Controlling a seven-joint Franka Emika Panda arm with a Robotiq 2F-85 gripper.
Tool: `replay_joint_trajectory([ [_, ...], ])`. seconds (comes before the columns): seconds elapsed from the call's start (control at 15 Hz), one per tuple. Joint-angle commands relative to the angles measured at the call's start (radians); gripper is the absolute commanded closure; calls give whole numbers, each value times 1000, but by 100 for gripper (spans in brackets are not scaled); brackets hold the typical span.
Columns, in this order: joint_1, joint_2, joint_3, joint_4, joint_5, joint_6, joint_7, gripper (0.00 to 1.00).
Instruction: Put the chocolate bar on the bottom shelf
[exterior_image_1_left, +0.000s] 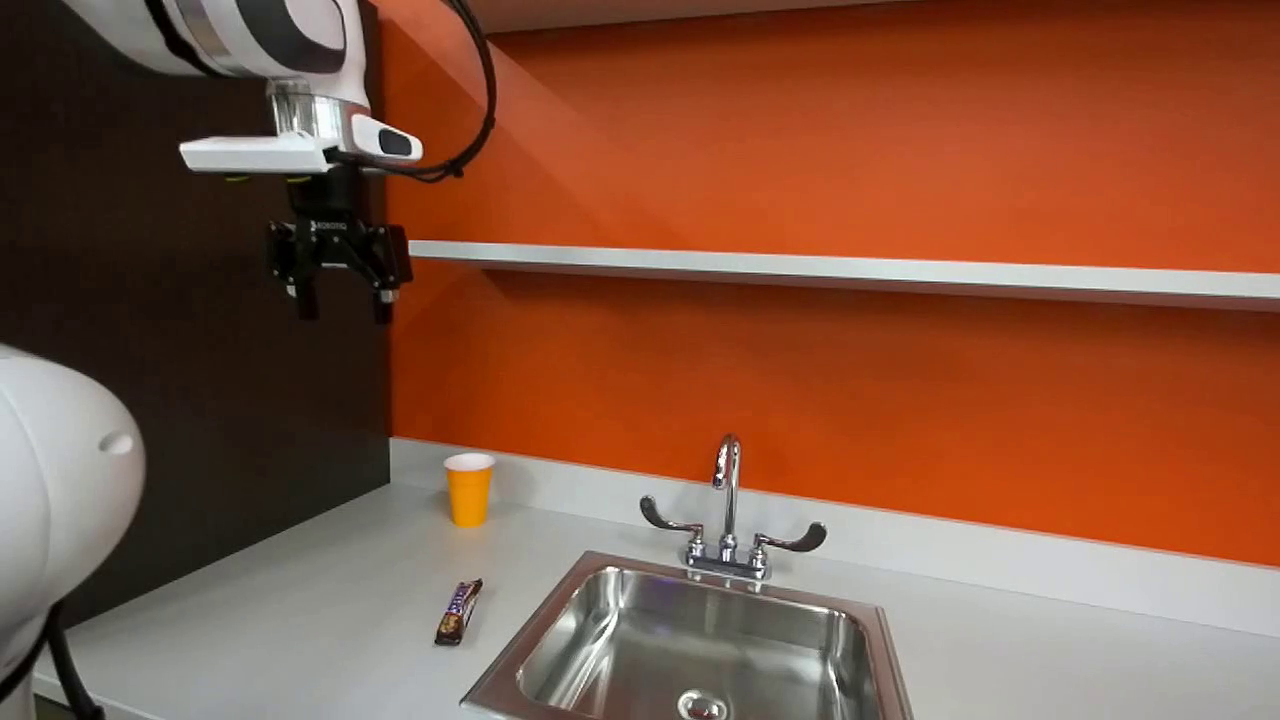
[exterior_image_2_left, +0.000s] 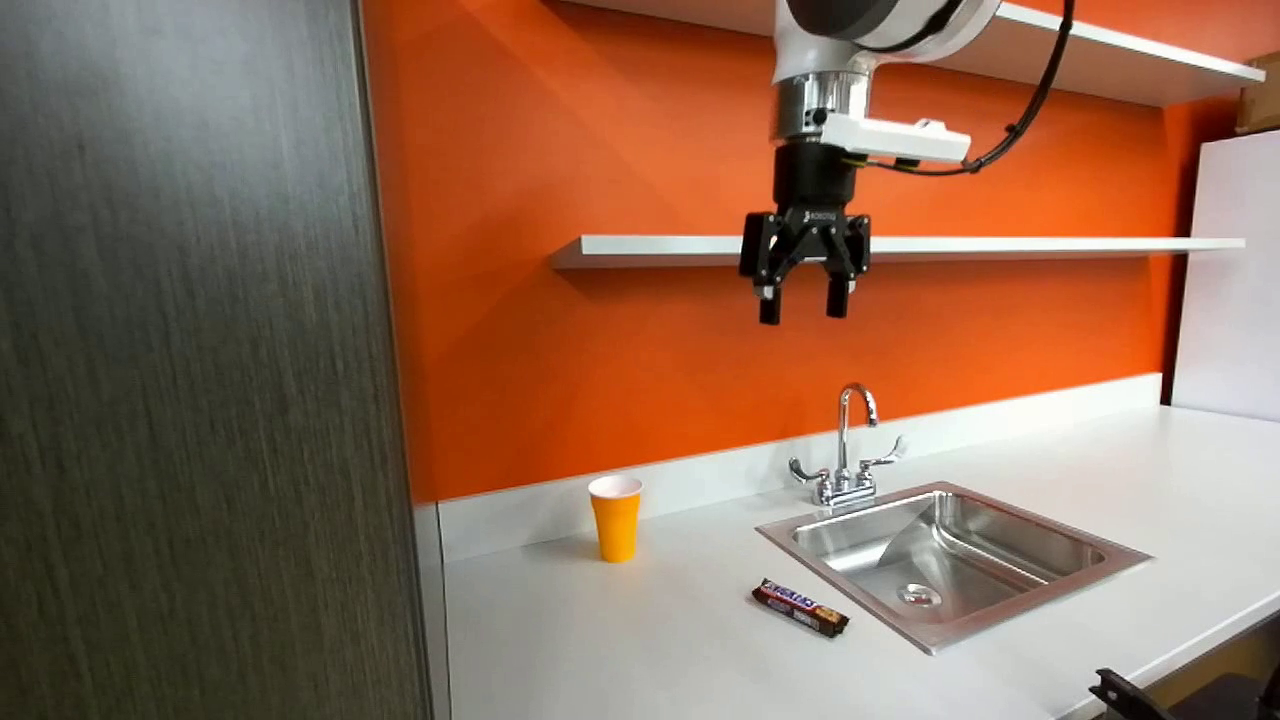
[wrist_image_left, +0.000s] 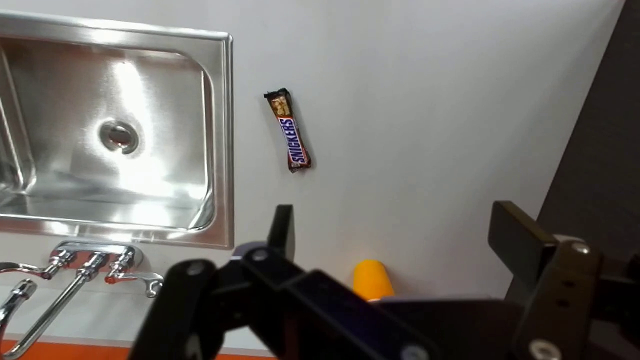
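The gripper (exterior_image_2_left: 803, 308) hangs with its jaws spread wide and nothing held between them, so the step in hand looks to be the approach to the chocolate bar (wrist_image_left: 289, 131), which lies flat on the countertop (exterior_image_2_left: 650, 650) well below it. In the wrist view the bar shows past the jaws, nearly in line with the one on the side of the sink (wrist_image_left: 224, 150), its length running roughly across the direction in which they close. The next move probably calls for a sideways shift to centre the bar, a slight turn at most, and a descent to pinch its narrow width; lifting it and laying it on the bottom shelf (exterior_image_1_left: 850, 268) would follow. The gripper is matt black, with angular linkages and blunt, blocky ends. Seemingly level with it, towards the wall (exterior_image_1_left: 900, 400), runs the shelf, a thin, straight-edged pale slab against flat orange. Below the gripper, the bar's slim wrapper is dark brown, crinkled at its ends, and likely to give a little when squeezed. The sink, off to one side beneath, is shiny steel with rounded corners, its chrome faucet (exterior_image_1_left: 730, 510) arched between curved levers; also below the gripper, near the wall, the yellow-orange cup (exterior_image_2_left: 617, 525) tapers smoothly from a white-lined mouth.
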Motion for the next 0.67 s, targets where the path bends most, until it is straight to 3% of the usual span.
replay_joint_trajectory([
  [0.0,-5,105,-4,-50,-22,155,-21,0],
  [0.6,-35,386,-44,-132,-107,459,-31,0],
])
